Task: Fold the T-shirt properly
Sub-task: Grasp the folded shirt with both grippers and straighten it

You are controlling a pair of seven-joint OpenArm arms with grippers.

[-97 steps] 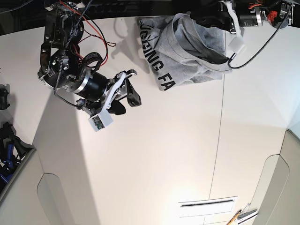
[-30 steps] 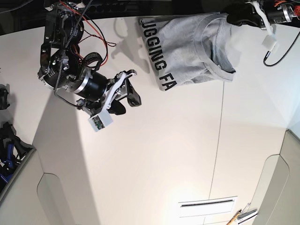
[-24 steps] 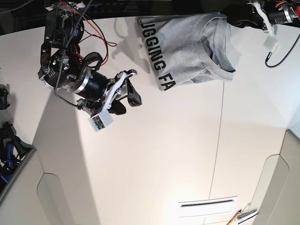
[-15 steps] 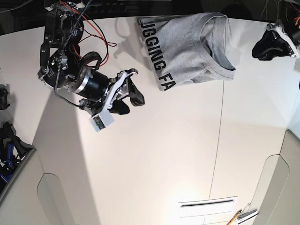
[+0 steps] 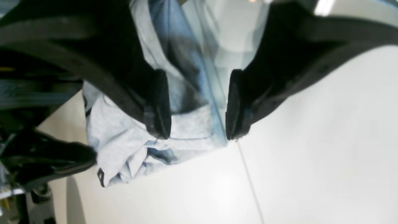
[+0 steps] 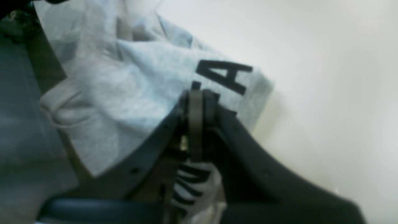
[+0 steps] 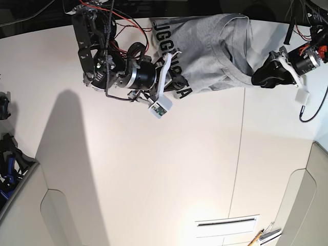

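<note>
The grey T-shirt [image 7: 205, 46] lies bunched at the far edge of the white table, its black lettering along its left side. My right gripper [image 7: 175, 78] sits at the lettered lower corner. In the right wrist view its jaws [image 6: 196, 96] are pressed together above the T-shirt [image 6: 124, 87] beside a letter A, with lettered cloth lying free below the tips. My left gripper [image 7: 260, 77] hovers just right of the collar. In the left wrist view it [image 5: 197, 105] stands open, and the T-shirt [image 5: 124, 146] lies beyond the fingertips, untouched.
A thin seam [image 7: 238, 154] runs down the table from below the shirt. A white slotted plate [image 7: 227, 222] and a pencil [image 7: 255, 237] lie near the front edge. Dark tools [image 7: 7, 159] sit at the left border. The table's far edge runs just behind the shirt.
My right arm swung from the left over to the shirt's lettered corner and shut above it. My left gripper stayed part open and came down to the right of the shirt.
</note>
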